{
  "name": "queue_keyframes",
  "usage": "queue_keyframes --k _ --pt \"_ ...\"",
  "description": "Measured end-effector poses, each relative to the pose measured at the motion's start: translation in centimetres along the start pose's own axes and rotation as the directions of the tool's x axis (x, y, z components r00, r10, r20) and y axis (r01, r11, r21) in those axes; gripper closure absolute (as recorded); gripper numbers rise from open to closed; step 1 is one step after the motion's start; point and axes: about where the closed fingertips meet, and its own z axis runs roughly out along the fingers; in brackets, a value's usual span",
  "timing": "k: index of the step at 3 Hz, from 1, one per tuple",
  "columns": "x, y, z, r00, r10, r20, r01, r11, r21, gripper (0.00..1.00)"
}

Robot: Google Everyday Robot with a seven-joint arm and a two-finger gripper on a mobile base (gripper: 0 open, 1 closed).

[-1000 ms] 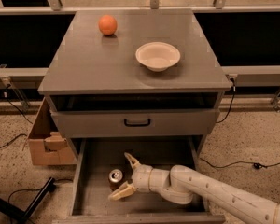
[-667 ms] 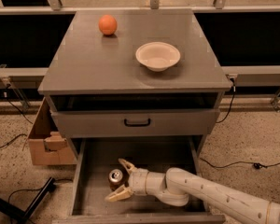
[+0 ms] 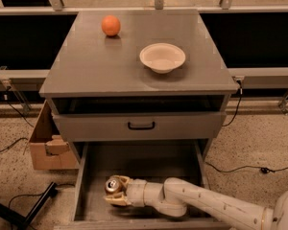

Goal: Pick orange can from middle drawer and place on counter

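Since the earlier frame, the gripper [image 3: 116,190] had advanced left along the floor of the middle drawer [image 3: 149,164], and its fingers [image 3: 116,201] had narrowed from a wide spread to clasp the orange can [image 3: 112,185]. The can stood at the drawer's front left, apparently grasped but not lifted. Raising it and setting it on the counter [image 3: 96,71] remained. Much of the can's body was hidden by the fingers, so grip firmness could not be judged, and the arm was cut off at lower right.

Counter [image 3: 86,73] with fruit [image 3: 111,25], white bowl [image 3: 162,57] (gripper [image 3: 116,190] in middle drawer [image 3: 149,162])
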Motion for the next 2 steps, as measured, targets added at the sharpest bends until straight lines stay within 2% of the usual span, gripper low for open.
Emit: queue_keyframes --k 1,2 --pt "0.60 1.01 1.38 0.999 0.051 0.014 -0.051 0.9987 -0.003 0.83" --pt "0.49 1.01 1.35 0.999 0.051 0.014 -0.051 0.9987 -0.003 1.00"
